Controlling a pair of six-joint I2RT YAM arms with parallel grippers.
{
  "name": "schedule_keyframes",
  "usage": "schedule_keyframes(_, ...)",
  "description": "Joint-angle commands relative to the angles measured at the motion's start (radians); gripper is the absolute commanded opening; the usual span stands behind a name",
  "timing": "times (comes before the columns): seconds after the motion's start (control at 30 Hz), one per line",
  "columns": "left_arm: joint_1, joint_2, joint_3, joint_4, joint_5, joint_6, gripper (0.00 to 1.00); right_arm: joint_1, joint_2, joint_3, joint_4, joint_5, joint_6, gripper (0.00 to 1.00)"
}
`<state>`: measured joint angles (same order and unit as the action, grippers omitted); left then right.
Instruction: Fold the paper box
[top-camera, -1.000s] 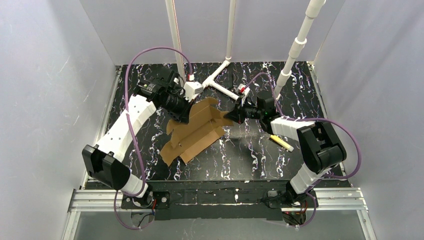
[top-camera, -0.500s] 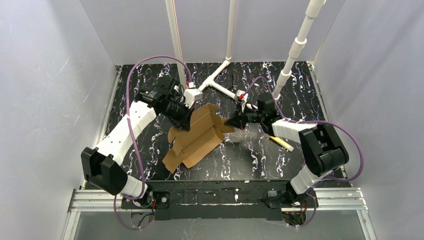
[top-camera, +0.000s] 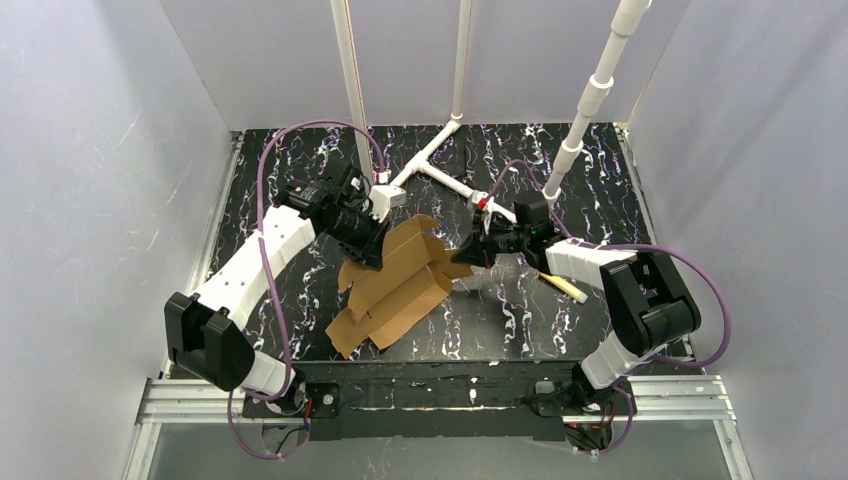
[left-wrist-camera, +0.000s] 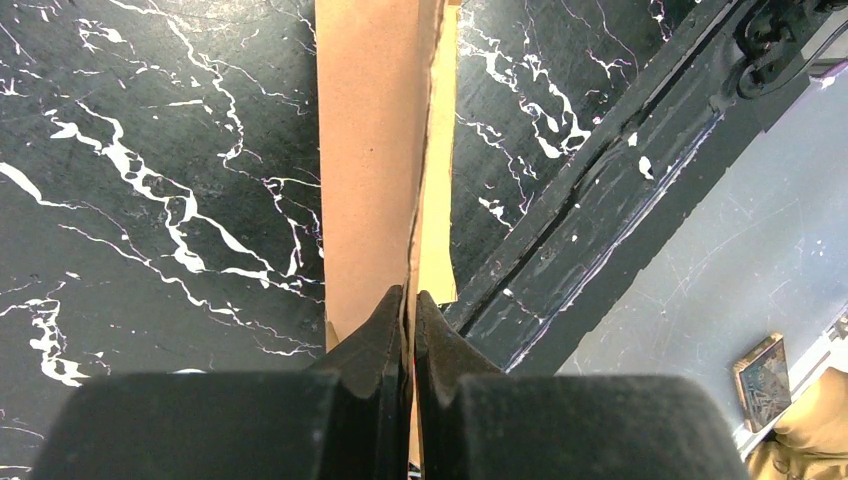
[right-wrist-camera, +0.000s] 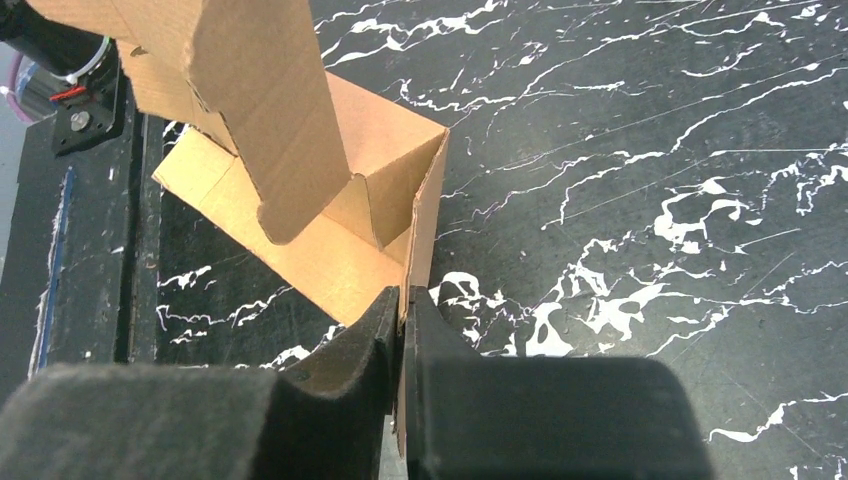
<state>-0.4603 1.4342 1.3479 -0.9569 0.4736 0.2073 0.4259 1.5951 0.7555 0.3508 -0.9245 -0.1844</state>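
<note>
Item: paper box (top-camera: 395, 282), plain brown corrugated cardboard, a die-cut sheet with flaps, partly folded. Location: on the black table (top-camera: 520, 320) with white marble veining, a little left of centre, its long axis running from near-left to far-right. Condition: the near-left portion lies flat on the surface, while the far-right portion is raised into walls that meet in an open corner. Left gripper (top-camera: 366, 256), black, two-finger, at the sheet's far-left edge: jaws clenched on a raised cardboard panel, which the left wrist view shows edge-on between the fingers (left-wrist-camera: 385, 320), running straight away from them. Right gripper (top-camera: 461, 254), black, two-finger, at the far-right end: jaws clenched on the thin upright edge of a standing wall. The right wrist view shows that edge pinched between the fingertips (right-wrist-camera: 375, 315), with the open corner just beyond and a loose round-cornered flap hanging above it. Also present: a white plastic pipe frame (top-camera: 440, 165) at the far side of the table; a short yellow stick (top-camera: 563, 286), kind not discernible, lying on the table beside the right forearm; purple cables (top-camera: 265, 180) looped along both arms; an aluminium rail (top-camera: 440, 395) at the near edge, bearing both bases.
</note>
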Motion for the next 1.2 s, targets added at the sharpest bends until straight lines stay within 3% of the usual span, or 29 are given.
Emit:
schedule_keyframes(0.0, -0.005, -0.038, -0.024, 0.007, 0.009, -0.020, 0.00, 0.007, -0.045, 0.011, -0.070, -0.054, -0.060, 0.17)
schedule_keyframes(0.17, -0.005, -0.039, -0.034, 0.014, 0.010, -0.018, 0.00, 0.012, -0.049, 0.031, -0.161, -0.078, -0.137, 0.27)
schedule_keyframes(0.53, -0.005, -0.047, -0.036, 0.017, 0.012, -0.028, 0.00, 0.032, -0.059, 0.047, -0.255, -0.109, -0.217, 0.39)
schedule_keyframes(0.67, -0.005, -0.052, -0.038, 0.017, -0.011, -0.036, 0.00, 0.036, -0.067, 0.074, -0.254, 0.052, -0.169, 0.41)
schedule_keyframes(0.77, -0.004, -0.057, -0.053, 0.029, -0.048, -0.060, 0.00, 0.019, -0.086, 0.155, -0.318, 0.163, -0.169, 0.53)
schedule_keyframes(0.9, 0.019, -0.056, -0.092, 0.061, -0.025, -0.105, 0.00, 0.002, -0.162, 0.241, -0.480, 0.148, -0.297, 0.74)
schedule_keyframes(1.0, 0.063, -0.058, -0.123, 0.086, 0.044, -0.137, 0.00, 0.002, -0.198, 0.285, -0.575, 0.084, -0.357, 0.80)
schedule_keyframes(1.07, 0.083, -0.055, -0.143, 0.100, 0.059, -0.149, 0.00, 0.002, -0.196, 0.265, -0.528, 0.078, -0.273, 0.69)
schedule_keyframes(1.13, 0.099, -0.052, -0.162, 0.112, 0.064, -0.159, 0.00, 0.004, -0.182, 0.185, -0.362, 0.120, -0.115, 0.41)
schedule_keyframes(1.17, 0.105, -0.051, -0.170, 0.122, 0.071, -0.164, 0.00, 0.008, -0.170, 0.151, -0.288, 0.152, -0.059, 0.31)
